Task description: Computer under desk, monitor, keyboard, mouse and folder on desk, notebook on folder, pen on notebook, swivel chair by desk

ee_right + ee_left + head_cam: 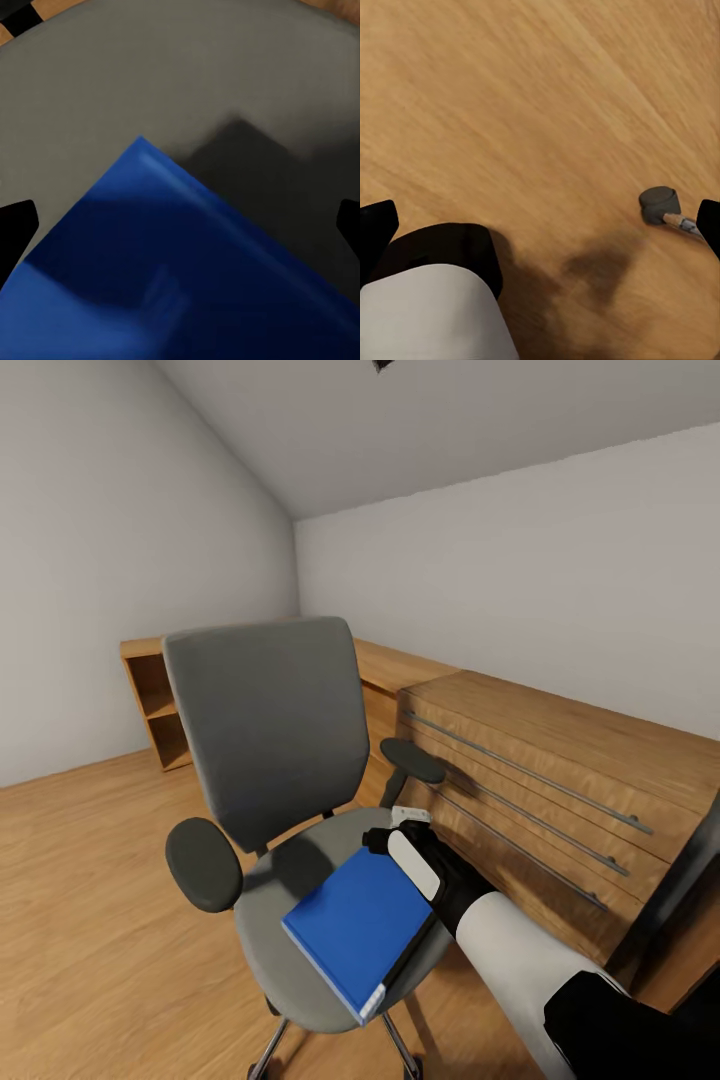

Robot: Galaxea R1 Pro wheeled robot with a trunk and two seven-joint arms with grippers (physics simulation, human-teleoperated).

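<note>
One bright blue folder [358,922] lies on one grey swivel chair [265,735]; the right gripper [400,830] hovers with fingers spread apart.

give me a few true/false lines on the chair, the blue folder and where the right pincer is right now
1. The folder lies on the seat of the swivel chair. True.
2. The folder is red. False: it is bright blue.
3. The right pincer is over the seat at the folder's far corner. True; the right wrist view looks down on the folder and grey seat.
4. The chair stands on carpet. False: the floor is light wood.
5. The right pincer's fingers are pressed together. False: in the right wrist view the dark fingertips sit wide apart at the picture's two sides.
6. A light-wood dresser with long silver handles stands beside the chair. True.
</note>
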